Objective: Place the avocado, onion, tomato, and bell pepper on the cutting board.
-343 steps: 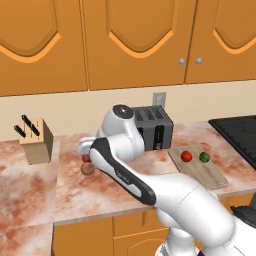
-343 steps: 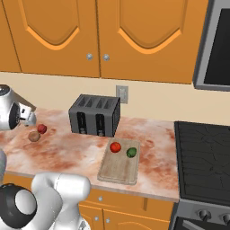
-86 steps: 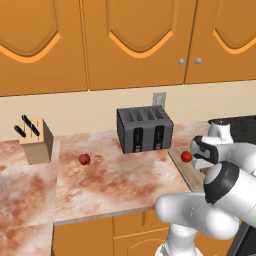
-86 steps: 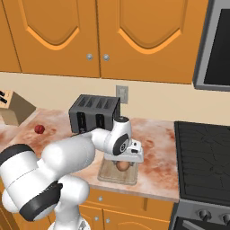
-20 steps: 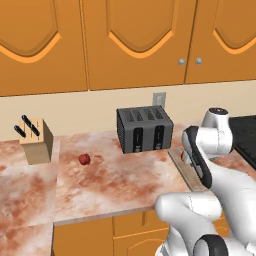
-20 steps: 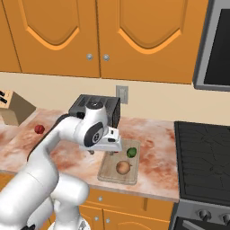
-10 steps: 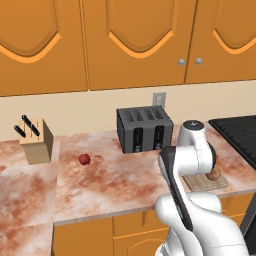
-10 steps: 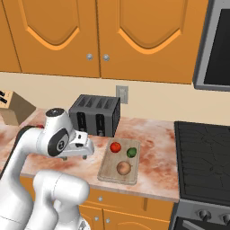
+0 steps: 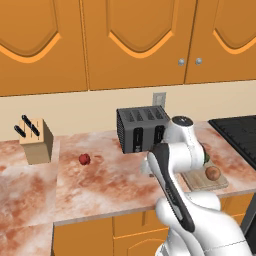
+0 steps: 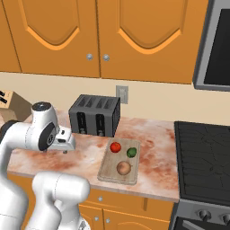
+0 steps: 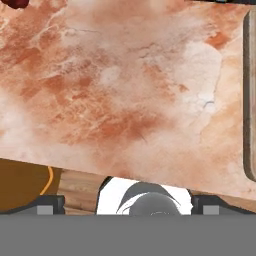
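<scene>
Here's the flat rectangular light-brown wooden cutting board (image 10: 117,172), lying on the marbled reddish countertop (image 10: 152,134) between the black four-slot toaster (image 10: 95,115) and the dark stovetop (image 10: 203,157). Three items sit on the board. The small round tan-brown onion (image 10: 123,168) is nearest the front edge. Behind it, side by side, are a bright red round tomato (image 10: 116,146) on the toaster side and the small dark green egg-shaped avocado (image 10: 131,152) on the stove side. All three are apart from one another, none touching.

From the left base view, the onion (image 9: 213,173) shows on the board (image 9: 218,183), with a sliver of green just behind the arm.

Over on the far stretch of counter, well apart from the board, a dark red lumpy item, the bell pepper (image 9: 84,159), sits alone on the marble, between the toaster (image 9: 141,128) and the tan wooden knife block (image 9: 36,140) with its black handles. It is not on the board.

The white arm's two-finger gripper (image 10: 66,147) hangs over bare countertop in front of the toaster, to the left of the board, holding nothing. Its fingers stand fully apart, and in the hand view the dark finger tips (image 11: 47,203) sit low at the left and right with the arm's white base and wooden floor between them. The board's edge (image 11: 249,95) runs down one side of that view, and a dark red scrap of the pepper (image 11: 15,3) peeks in at a corner.
</scene>
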Tool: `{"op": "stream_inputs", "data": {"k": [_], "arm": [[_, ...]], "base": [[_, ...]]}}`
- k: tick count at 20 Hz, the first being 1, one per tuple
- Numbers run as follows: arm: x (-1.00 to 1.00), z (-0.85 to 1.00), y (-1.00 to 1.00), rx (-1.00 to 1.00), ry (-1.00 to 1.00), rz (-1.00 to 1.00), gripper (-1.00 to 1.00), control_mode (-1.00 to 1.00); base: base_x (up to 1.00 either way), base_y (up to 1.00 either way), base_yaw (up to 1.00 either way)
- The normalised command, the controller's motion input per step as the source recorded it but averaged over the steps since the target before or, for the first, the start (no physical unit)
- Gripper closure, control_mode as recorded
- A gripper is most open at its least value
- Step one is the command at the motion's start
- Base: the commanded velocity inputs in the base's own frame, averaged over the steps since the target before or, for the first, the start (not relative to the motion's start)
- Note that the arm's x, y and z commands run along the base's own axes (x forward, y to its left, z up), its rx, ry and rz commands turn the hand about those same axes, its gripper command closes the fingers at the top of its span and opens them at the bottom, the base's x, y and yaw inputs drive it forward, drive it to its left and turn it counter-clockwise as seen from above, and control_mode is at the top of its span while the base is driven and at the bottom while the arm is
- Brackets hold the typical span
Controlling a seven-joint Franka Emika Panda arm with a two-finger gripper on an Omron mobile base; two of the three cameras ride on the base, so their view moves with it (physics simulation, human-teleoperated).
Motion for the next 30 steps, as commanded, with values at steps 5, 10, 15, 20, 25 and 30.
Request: {"op": "stream_inputs", "data": {"k": [5, 10, 15, 20, 25, 30], "arm": [[0.12, 0.04, 0.79, 0.10, 0.00, 0.00, -1.00, -1.00], [0.12, 0.00, 0.70, 0.00, -0.05, 0.00, -1.00, -1.00], [0.20, 0.13, 0.46, 0.00, -0.02, 0.00, -1.00, -1.00], [0.44, 0.20, 0.36, 0.00, 0.00, 0.00, -1.00, -1.00], [0.56, 0.02, 0.42, -0.06, 0.00, 0.02, -1.00, -1.00], [0.48, 0.00, 0.35, -0.08, 0.00, 0.02, -1.00, -1.00]], "base": [[0.00, 0.00, 0.00], [0.00, 0.00, 0.00], [0.00, 0.00, 0.00], [0.00, 0.00, 0.00], [0.00, 0.00, 0.00], [0.00, 0.00, 0.00]]}}
